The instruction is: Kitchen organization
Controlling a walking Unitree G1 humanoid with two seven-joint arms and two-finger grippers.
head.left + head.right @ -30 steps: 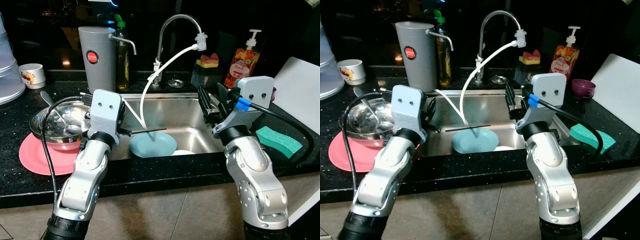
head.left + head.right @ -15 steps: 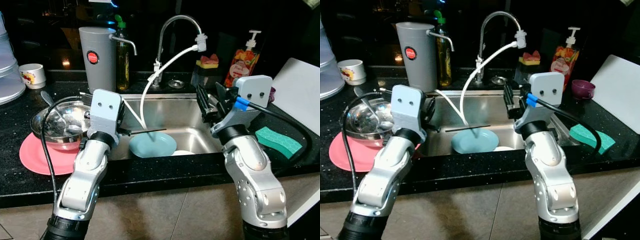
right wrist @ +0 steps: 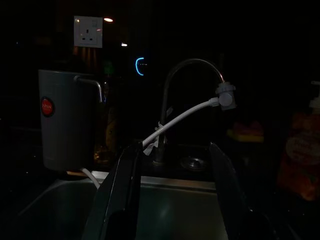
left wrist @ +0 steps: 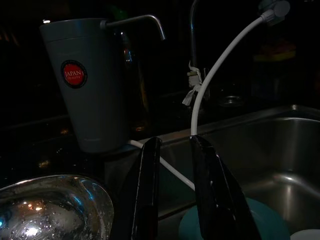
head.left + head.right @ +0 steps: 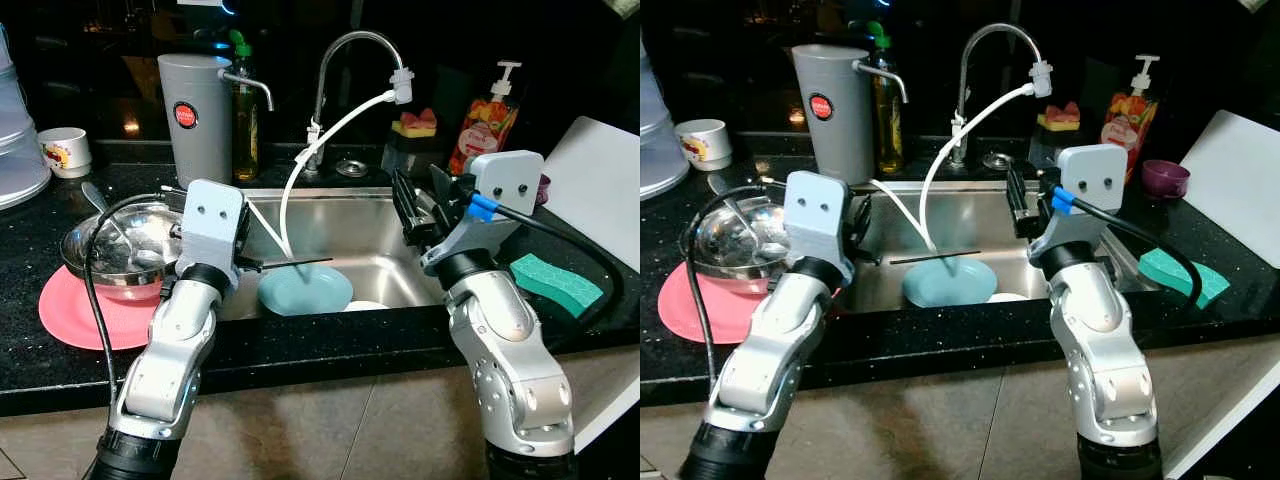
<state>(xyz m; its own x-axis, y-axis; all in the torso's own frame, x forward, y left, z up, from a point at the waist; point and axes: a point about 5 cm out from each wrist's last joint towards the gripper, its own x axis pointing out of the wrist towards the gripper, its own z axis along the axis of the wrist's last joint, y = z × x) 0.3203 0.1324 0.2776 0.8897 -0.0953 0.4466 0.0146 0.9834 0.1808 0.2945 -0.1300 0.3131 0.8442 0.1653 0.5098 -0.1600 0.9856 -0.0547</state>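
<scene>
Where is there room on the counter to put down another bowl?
Bare counter lies between the white cup and the steel bowl. The spot by the green sponge is tight; soap bottle and sponge holder crowd the back.

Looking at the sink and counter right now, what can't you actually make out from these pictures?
- White dish in the sink: the counter's front edge hides most of it in the eye views.
- Pink plate: the steel bowl and left arm cover much of it.
- Soap bottle label: too small to read.
- Sink in the right wrist view: too dark.
- Cutting board: cut off by the frame edge.
</scene>
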